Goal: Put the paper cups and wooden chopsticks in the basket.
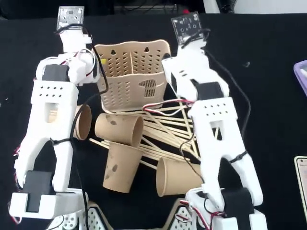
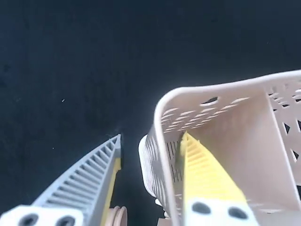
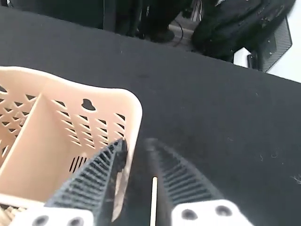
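Left gripper (image 2: pixel 151 136) sat wide, straddling the left wall of the basket (image 1: pixel 129 91). Right gripper (image 3: pixel 136 142) was narrowly parted just beside its right wall. Paper cups (image 1: pixel 120 128) and chopsticks (image 1: pixel 163 127) lay mid-table behind both grippers, with the sticks running crosswise toward my right arm.

Ahead of the left gripper (image 2: pixel 151 136) lies open black table (image 2: pixel 70 70), free to pass over. The basket (image 2: pixel 225 122) wall stands between its jaws (one inside, one outside). The basket's corner sits right against the right gripper (image 3: pixel 136 142); open table lies on its other side. Behind both, paper cups (image 1: pixel 120 128) and chopsticks (image 1: pixel 160 139) crowd the table.
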Tool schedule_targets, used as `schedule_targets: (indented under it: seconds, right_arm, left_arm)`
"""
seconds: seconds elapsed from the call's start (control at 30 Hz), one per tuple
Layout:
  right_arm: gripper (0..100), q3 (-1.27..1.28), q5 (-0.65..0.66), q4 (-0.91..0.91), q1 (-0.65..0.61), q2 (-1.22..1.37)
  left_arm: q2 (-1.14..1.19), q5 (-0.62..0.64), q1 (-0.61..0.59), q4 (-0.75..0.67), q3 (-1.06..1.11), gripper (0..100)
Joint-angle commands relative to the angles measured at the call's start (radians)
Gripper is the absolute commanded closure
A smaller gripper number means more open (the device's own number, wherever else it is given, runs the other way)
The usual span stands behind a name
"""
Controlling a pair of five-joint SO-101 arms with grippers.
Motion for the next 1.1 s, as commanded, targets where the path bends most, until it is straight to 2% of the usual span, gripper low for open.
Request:
schedule_targets:
  seconds: [0.0, 0.13, 0.4, 0.7, 0.83, 0.97, 1.07]
  right_arm:
    - [76.9, -0.113, -0.005, 0.095, 0.061, -0.004]
    - [76.6, -0.205, -0.008, 0.160, 0.066, -0.036]
    - [77.3, -0.331, -0.008, 0.173, 0.061, -0.082]
    - [77.3, -0.355, -0.008, 0.496, 0.063, -0.208]
    - [77.3, -0.355, -0.006, 0.603, 0.063, -0.289]
    - [77.3, -0.338, 0.000, 0.683, 0.063, -0.364]
    - [77.3, -0.251, 0.000, 0.687, 0.061, -0.433]
  left_arm:
    - [-0.011, 0.003, -0.025, 0.008, -0.079, 79]
    - [-0.011, 0.003, -0.033, 0.087, -0.163, 79]
    - [-0.011, 0.003, -0.035, 0.236, -0.351, 79]
    - [-0.011, -0.008, -0.122, 0.646, -0.547, 79]
    - [-0.009, -0.107, -0.143, 0.772, -0.499, 79]
    - [-0.011, -0.227, -0.145, 0.753, -0.297, 79]
    - [-0.011, -0.252, -0.145, 0.666, -0.142, 79]
